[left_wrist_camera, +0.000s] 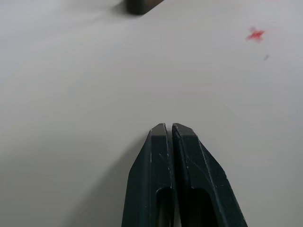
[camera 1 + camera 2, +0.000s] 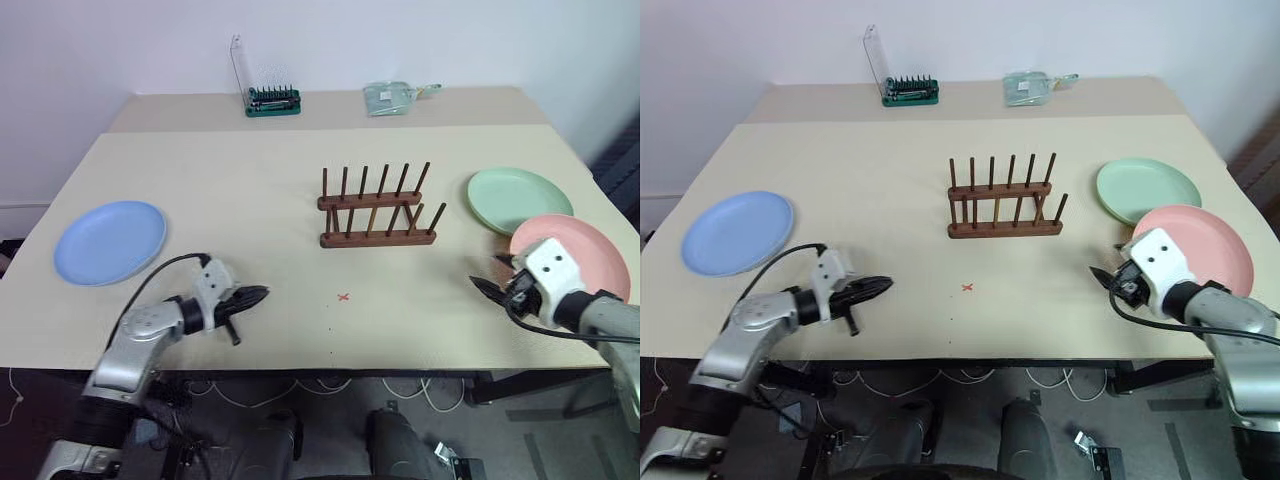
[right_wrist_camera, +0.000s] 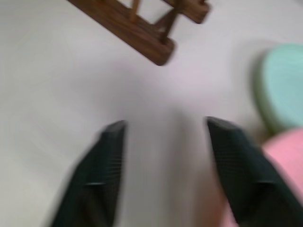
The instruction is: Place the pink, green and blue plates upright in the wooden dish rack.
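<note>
Rack (image 2: 377,207): stood empty, mid-table.
Plates: blue (image 2: 110,241) left; green (image 2: 519,199), pink (image 2: 572,255) right.
Left gripper (image 1: 170,130): closed, empty.
Right gripper (image 3: 163,130): fingers apart, empty.

Dish rack (image 2: 378,212) mid-table; one plate (image 2: 110,242) far left; two plates (image 2: 519,199) (image 2: 580,250) right, touching

Pink plate (image 2: 580,250), reddish-brown rack (image 2: 378,212)

Red cross mark (image 2: 343,297) on table (image 2: 250,200)
</note>
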